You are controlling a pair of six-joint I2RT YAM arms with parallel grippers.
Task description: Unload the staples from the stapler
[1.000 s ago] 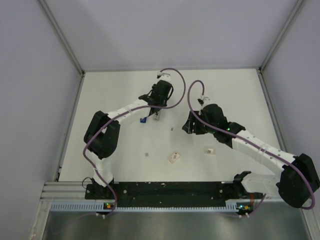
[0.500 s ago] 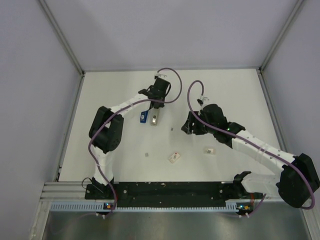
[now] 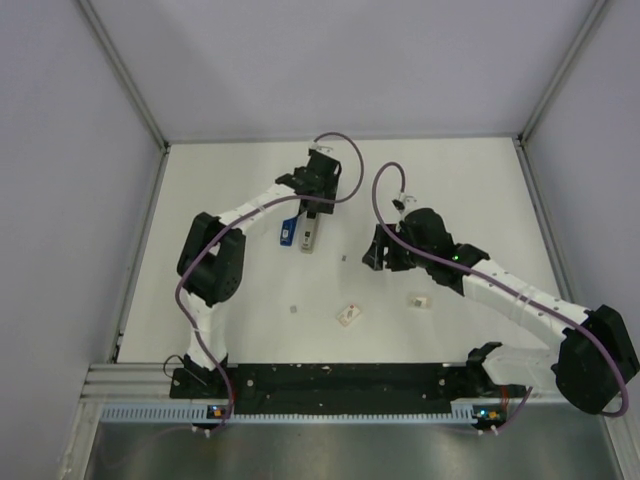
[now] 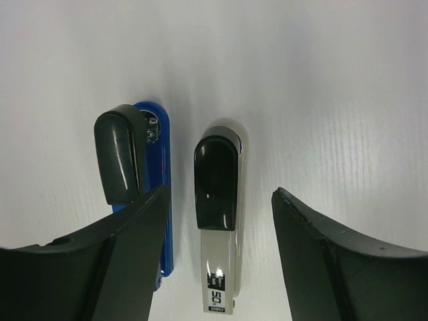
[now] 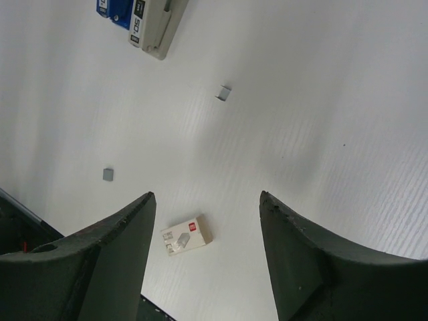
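Two staplers lie side by side on the white table. The grey stapler (image 4: 221, 227) with a black cap lies between my left gripper's fingers, below them. The blue stapler (image 4: 162, 200) with a black top lies just left of it, partly behind my left finger (image 4: 100, 267). My left gripper (image 4: 219, 194) is open and empty. In the top view it (image 3: 311, 205) hovers at the far end of the grey stapler (image 3: 309, 237) and blue stapler (image 3: 287, 232). My right gripper (image 5: 206, 197) is open and empty, to the right of the staplers (image 3: 380, 252).
A small staple box (image 5: 187, 235) lies on the table below my right gripper, also in the top view (image 3: 349, 316). Two small grey staple bits (image 5: 224, 92) (image 5: 108, 174) lie loose. Another small white item (image 3: 418, 300) lies right of the box.
My left gripper has opened wider over the staplers. The grey and blue staplers still lie partly covered side by side. The right arm has barely moved.
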